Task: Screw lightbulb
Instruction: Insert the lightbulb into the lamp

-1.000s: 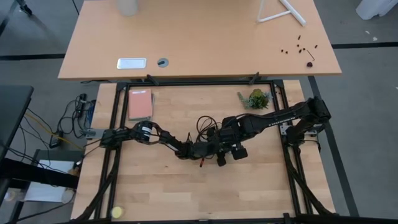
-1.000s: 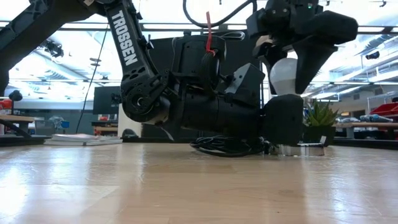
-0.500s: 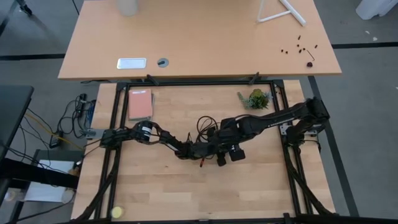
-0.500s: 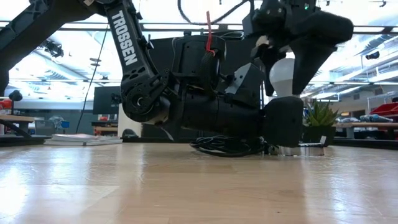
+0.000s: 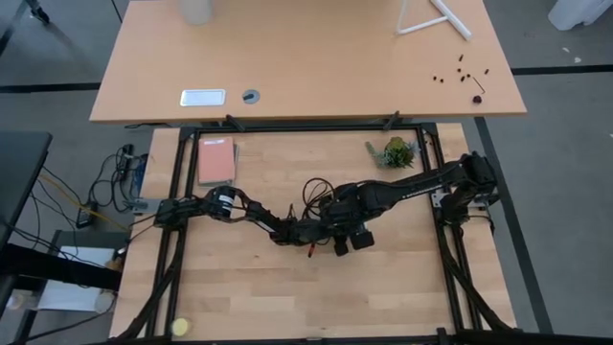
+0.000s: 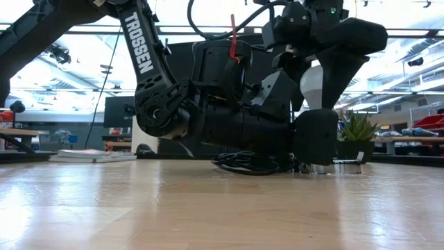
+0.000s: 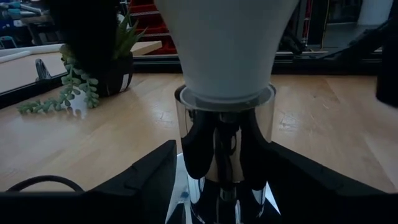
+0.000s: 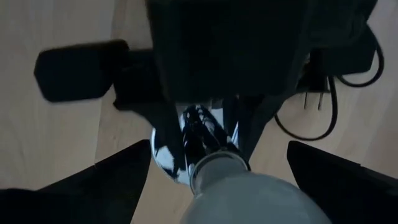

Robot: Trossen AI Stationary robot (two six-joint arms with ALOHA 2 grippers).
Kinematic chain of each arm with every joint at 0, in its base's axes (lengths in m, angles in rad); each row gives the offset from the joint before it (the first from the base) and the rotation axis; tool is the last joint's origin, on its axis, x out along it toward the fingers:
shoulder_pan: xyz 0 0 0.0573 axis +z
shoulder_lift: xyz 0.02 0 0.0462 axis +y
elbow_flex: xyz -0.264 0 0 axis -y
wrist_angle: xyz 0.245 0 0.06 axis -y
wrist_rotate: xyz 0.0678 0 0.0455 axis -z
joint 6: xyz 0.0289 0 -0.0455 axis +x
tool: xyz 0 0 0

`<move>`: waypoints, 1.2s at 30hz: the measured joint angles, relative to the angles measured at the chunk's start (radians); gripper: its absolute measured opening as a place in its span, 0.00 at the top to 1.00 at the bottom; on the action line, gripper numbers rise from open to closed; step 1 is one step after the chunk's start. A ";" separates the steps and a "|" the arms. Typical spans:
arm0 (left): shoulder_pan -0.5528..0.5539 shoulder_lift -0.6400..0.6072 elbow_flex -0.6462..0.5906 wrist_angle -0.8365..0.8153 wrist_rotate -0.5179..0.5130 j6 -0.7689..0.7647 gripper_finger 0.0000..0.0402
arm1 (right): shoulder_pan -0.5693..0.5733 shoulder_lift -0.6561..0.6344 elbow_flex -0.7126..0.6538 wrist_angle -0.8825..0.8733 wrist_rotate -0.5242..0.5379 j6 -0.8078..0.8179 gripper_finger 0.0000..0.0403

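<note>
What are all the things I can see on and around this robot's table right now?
Lightbulb: one, white, upright above the socket near the table's middle, its base in the socket.
Socket: one, shiny silver, on the workbench under the bulb.
Cord: one, black, coiled behind the socket.
Potted plant: one, green, far right part of the workbench.
Notebook: one, pink, far left part of the workbench.
Ball: one, yellow, near left corner.
Second table: one, tan, beyond the workbench.
Left gripper: one, black, low at the socket, fingers on either side of it.
Right gripper: one, black, above the socket, open at the lightbulb.
</note>
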 joint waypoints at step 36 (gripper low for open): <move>-0.004 0.000 0.000 -0.002 0.000 0.000 0.41 | -0.010 0.000 -0.002 -0.064 0.000 -0.240 0.20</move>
